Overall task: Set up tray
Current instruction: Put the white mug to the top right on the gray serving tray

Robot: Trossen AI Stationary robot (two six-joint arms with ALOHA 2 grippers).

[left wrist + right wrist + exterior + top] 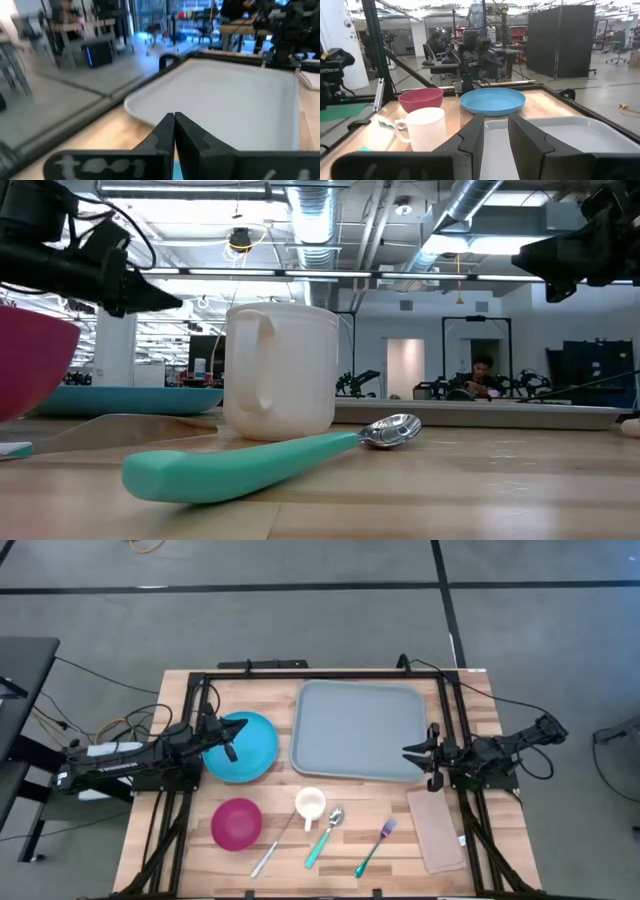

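The grey-blue tray (360, 730) lies flat at the table's far middle and also fills the left wrist view (225, 105). The blue plate (245, 750) sits to its left. My left gripper (230, 748) hovers above the plate, pointing toward the tray, with its fingers shut (174, 122). My right gripper (410, 751) hangs over the tray's right rim, pointing left, with a small gap between its fingers (495, 135). In the low view both grippers (150, 295) (545, 265) are well above the table.
Along the near half lie a pink bowl (236, 823), a white mug (311, 806), a knife (270, 855), a teal-handled spoon (325, 835) and a fork (375, 847). A tan napkin (437, 830) lies at the right. A black frame (320, 675) borders the table.
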